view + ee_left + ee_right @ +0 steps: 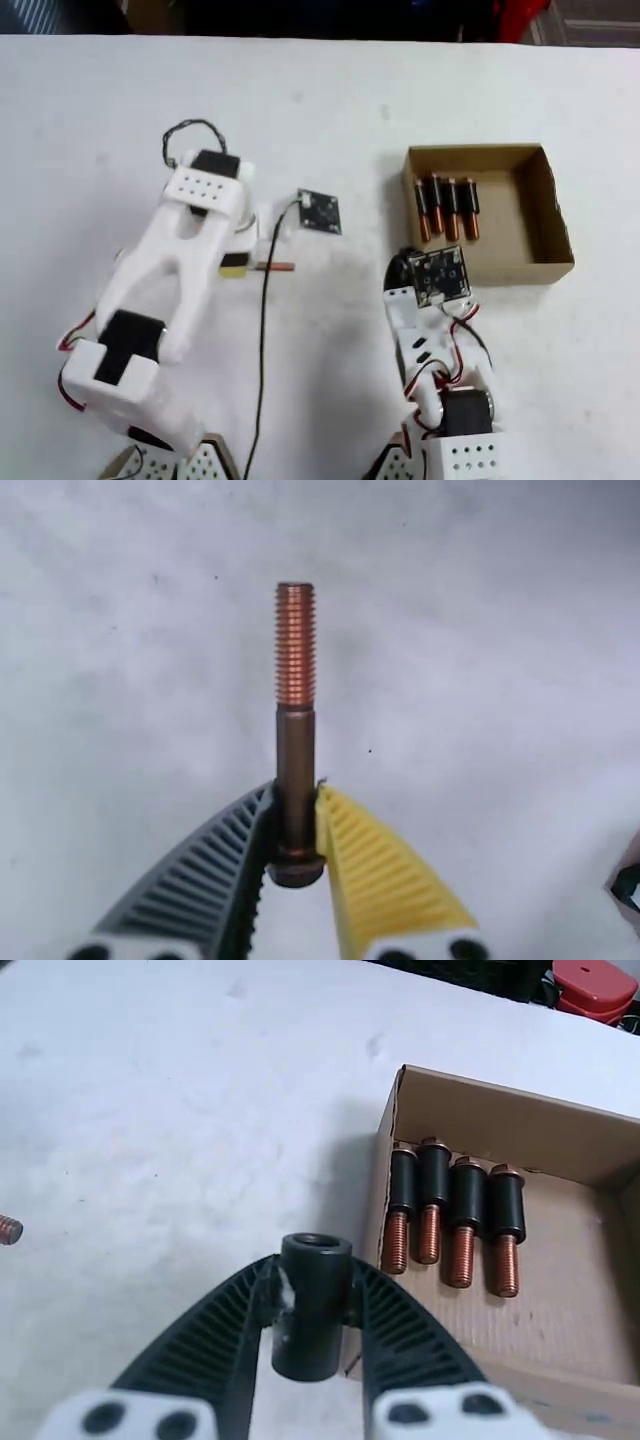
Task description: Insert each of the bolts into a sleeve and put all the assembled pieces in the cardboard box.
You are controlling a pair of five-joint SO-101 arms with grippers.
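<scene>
My left gripper (296,825) is shut on a copper bolt (295,720) near its head, with the threaded end pointing away over the bare table. From above, that bolt (276,266) sticks out sideways toward the other arm. My right gripper (312,1305) is shut on a black sleeve (310,1305), held upright with its bore facing up. It stands just outside the near left corner of the cardboard box (560,1140). Several assembled pieces (455,1215) lie side by side in the box (545,215). The bolt's tip (9,1228) shows far off to the side.
A small circuit board (321,211) on a black cable (262,330) is mounted on my left arm above the table. The white table (420,100) stretches open behind the box and arms.
</scene>
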